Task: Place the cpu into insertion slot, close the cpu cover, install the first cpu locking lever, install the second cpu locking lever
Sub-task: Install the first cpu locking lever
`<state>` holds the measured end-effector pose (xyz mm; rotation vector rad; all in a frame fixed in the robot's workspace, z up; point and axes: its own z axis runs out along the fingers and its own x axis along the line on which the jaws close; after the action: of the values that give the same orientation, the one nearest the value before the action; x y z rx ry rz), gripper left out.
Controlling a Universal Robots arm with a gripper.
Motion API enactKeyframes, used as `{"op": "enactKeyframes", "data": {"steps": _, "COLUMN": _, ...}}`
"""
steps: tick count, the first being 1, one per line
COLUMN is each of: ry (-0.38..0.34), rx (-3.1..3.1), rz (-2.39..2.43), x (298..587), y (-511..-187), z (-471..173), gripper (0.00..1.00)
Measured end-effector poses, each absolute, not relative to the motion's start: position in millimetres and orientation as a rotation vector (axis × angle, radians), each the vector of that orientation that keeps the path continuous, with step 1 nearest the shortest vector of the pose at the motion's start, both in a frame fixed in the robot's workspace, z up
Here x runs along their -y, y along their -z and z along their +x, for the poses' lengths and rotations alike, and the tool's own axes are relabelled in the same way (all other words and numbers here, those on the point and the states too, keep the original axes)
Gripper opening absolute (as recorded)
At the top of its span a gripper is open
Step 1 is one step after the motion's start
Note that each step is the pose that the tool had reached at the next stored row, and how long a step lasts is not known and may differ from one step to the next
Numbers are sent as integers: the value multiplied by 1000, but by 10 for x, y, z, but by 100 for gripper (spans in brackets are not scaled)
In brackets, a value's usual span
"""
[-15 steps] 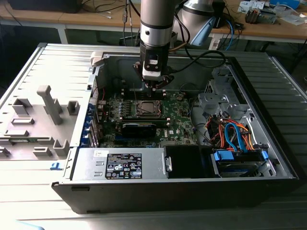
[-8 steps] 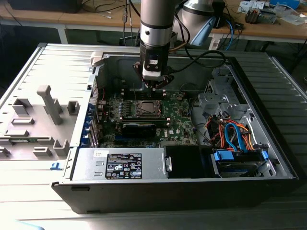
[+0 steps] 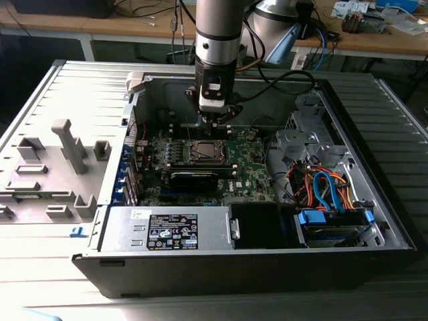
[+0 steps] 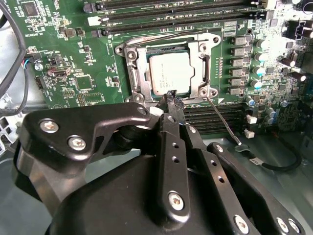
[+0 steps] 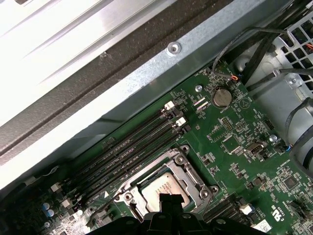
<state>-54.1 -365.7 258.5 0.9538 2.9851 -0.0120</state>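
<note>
cpu [image 4: 171, 73] top smooth matt silvery-grey metal; cpu cover [image 4: 133, 62] shiny bare metal frame; circuit board [image 4: 73, 39] green, slight gloss; gripper [image 4: 171, 96] matt black with bright metal screws; case wall [image 5: 146, 68] bare metal, dull sheen; power supply box [image 3: 134, 231] grey sheet metal, glossy black label; cables [image 3: 328, 187] smooth coloured plastic.

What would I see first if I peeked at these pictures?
First you'd spot the big silver robot arm reaching down into the open computer case in the exterior view. In the second wrist view its black gripper is right by the edge of the shiny square cpu, which sits in the middle of the green circuit board.
</note>
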Motion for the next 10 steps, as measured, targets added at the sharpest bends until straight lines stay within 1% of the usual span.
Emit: {"op": "enactKeyframes", "data": {"steps": 10, "ry": 12, "rx": -2989, "rz": 943, "x": 3657, "y": -2585, "z": -540, "gripper": 11}}
